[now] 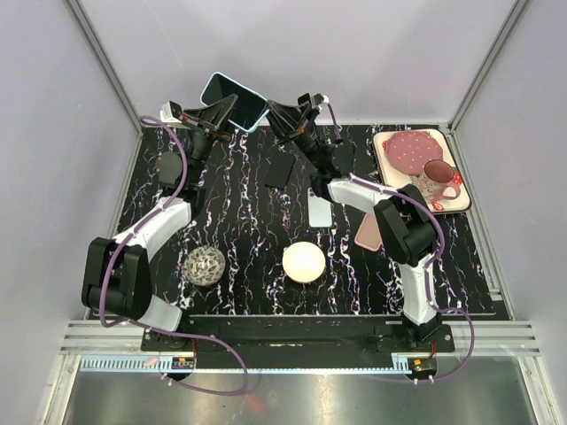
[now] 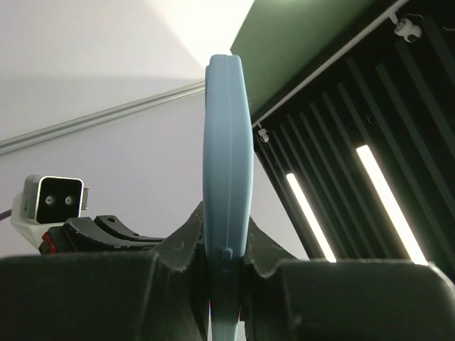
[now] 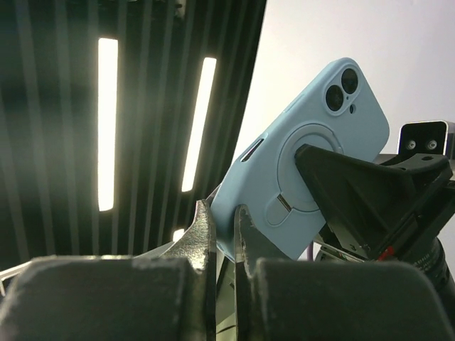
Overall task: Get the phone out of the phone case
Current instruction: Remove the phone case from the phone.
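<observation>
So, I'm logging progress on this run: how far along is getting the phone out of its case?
Done: the phone is up in the air, held between both arms. In hand: the left hand clamps it front and back, and the right hand seems to pinch a corner of the case. Left: the blue case still wraps the phone, so peeling it off remains.

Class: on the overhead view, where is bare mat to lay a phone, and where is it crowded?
Bare: right front of the mat, below the tray, beside the right arm; and between woven ball and black rectangle. Crowded: around the pale rectangle and pink rectangle.
</observation>
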Tool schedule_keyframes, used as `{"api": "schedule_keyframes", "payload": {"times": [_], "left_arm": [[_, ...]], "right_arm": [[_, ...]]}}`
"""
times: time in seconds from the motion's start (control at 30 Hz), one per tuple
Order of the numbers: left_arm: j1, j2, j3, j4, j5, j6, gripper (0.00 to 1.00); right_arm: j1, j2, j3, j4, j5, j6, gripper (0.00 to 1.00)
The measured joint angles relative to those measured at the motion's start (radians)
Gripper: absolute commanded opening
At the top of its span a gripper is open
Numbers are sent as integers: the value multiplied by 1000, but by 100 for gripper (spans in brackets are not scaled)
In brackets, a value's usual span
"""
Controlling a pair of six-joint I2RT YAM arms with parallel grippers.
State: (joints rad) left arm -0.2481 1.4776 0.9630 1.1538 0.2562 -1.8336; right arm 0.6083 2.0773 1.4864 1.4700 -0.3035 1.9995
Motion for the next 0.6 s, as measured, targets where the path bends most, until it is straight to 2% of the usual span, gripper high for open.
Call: {"api": "schedule_keyframes", "payload": {"times": [0.43,0.5,0.6], "left_arm": [[-19,-28,58,-9,16,1,0],[-19,-28,58,-10,25,1,0],[-19,-28,58,-33,83,4,0]], "right_arm": [[11,7,44,52,2,23,0],[5,0,27,54,-19,27,0],[-20,-71,-84,32,-71,33,0]]}}
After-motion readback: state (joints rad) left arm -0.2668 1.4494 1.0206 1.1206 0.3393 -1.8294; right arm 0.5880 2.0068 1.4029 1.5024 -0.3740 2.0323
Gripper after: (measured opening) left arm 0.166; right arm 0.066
